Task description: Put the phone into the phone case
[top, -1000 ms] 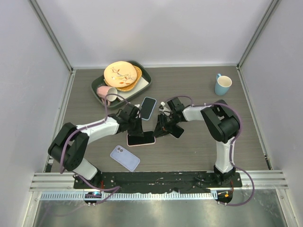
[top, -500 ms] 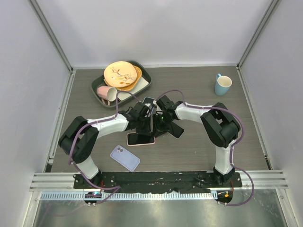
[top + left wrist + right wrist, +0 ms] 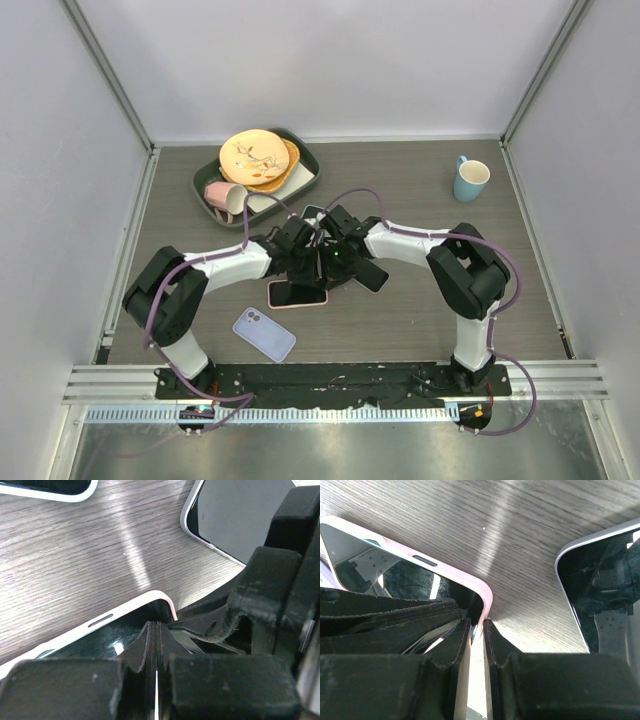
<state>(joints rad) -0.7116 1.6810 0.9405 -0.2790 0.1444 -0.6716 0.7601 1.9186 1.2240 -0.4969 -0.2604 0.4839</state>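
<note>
A dark-screened phone lies in a pink phone case (image 3: 297,294) at mid-table. Both grippers meet at its far right corner. My left gripper (image 3: 312,268) is shut, its tips (image 3: 157,626) resting on the phone's screen (image 3: 115,635) just inside the case's rim (image 3: 120,611). My right gripper (image 3: 330,268) is pinched on the pink case's corner rim (image 3: 485,596), with the rim between its fingertips (image 3: 477,626). The left fingers (image 3: 395,615) show beside it over the screen.
A black phone (image 3: 373,277) lies right of the grippers, and a white-edged phone (image 3: 313,213) lies just behind them. A lavender phone (image 3: 264,334) is at the near left. A tray (image 3: 305,185) holds plates and a pink cup. A blue mug (image 3: 470,179) stands at the far right.
My left gripper has swung right onto the phone's far right corner. My right gripper has stayed at the same corner. The phone in the pink case has stayed put.
</note>
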